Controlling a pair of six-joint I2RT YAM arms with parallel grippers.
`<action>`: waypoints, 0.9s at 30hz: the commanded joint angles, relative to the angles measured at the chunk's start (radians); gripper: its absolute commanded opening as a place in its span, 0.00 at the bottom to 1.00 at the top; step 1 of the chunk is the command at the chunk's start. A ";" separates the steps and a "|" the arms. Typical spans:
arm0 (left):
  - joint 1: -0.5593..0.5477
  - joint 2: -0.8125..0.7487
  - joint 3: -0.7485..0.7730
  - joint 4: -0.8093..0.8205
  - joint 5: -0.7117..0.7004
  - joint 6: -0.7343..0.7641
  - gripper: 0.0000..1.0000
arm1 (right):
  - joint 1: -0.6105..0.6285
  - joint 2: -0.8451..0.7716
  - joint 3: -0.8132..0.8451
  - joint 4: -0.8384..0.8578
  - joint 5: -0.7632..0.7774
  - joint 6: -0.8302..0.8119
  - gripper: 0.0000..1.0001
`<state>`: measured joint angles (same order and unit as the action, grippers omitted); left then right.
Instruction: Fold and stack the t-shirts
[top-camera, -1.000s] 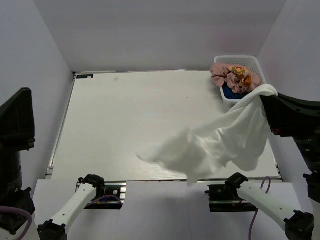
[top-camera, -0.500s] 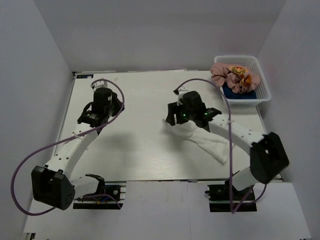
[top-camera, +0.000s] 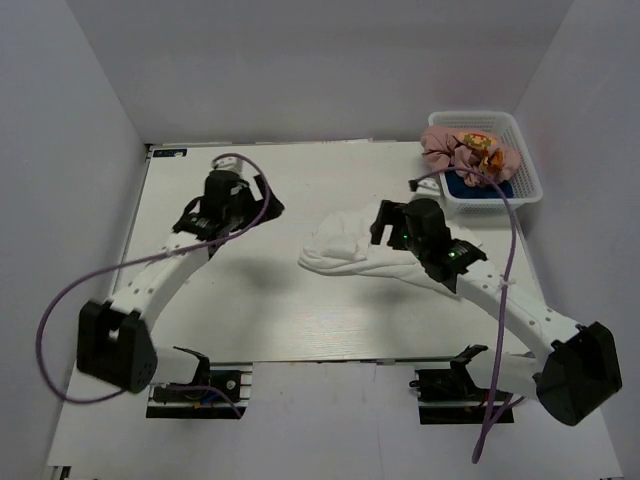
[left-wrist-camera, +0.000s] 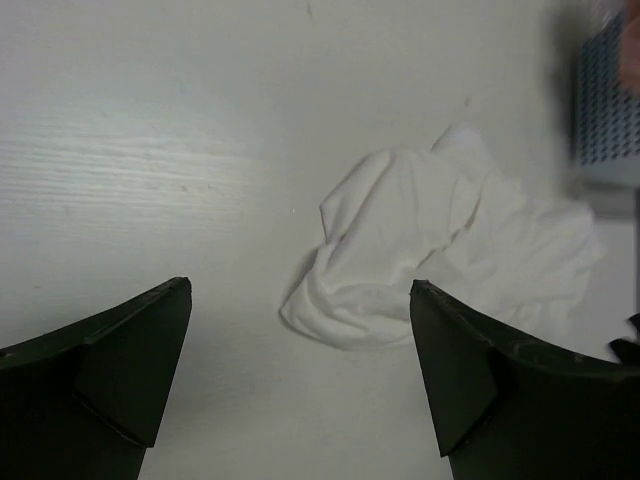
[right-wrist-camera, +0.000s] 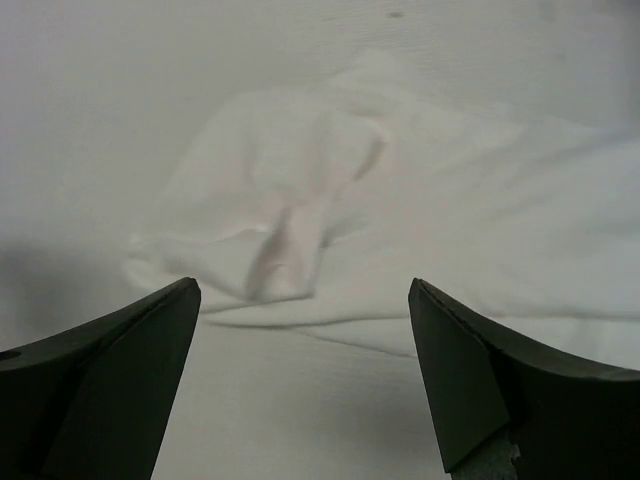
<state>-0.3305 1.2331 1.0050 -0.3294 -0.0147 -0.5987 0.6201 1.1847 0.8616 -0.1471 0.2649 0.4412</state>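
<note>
The white t-shirt (top-camera: 345, 245) lies crumpled on the table right of centre. My right gripper (top-camera: 383, 224) hovers at its right side, open and empty; in the right wrist view the white t-shirt (right-wrist-camera: 350, 200) is just ahead of the gripper (right-wrist-camera: 305, 380). My left gripper (top-camera: 258, 210) is open over bare table to the left, apart from the cloth. The left wrist view shows the white t-shirt (left-wrist-camera: 440, 250) beyond the gripper (left-wrist-camera: 300, 380). The pink t-shirt (top-camera: 455, 150) and the navy t-shirt (top-camera: 470, 188) sit bunched in the basket.
A white mesh basket (top-camera: 528, 165) stands at the table's back right corner, seen blurred in the left wrist view as the basket (left-wrist-camera: 605, 100). Purple cables loop from both arms over the table. White walls close in the back and sides.
The white t-shirt, held up and draped a second ago, now lies in a heap on the table. Both grippers have opened. The right gripper has shifted left, the left one well to the right.
</note>
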 joint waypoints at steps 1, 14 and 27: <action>-0.063 0.195 0.081 0.038 0.202 0.086 1.00 | -0.112 -0.068 -0.081 -0.143 0.252 0.154 0.90; -0.211 0.627 0.247 -0.115 0.053 0.099 0.83 | -0.513 -0.082 -0.340 -0.186 0.035 0.165 0.90; -0.249 0.662 0.241 -0.023 0.157 0.146 0.00 | -0.551 0.053 -0.394 0.033 -0.213 0.130 0.02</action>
<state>-0.5701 1.9411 1.2579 -0.3714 0.1219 -0.4667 0.0662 1.2156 0.4808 -0.1600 0.1608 0.5785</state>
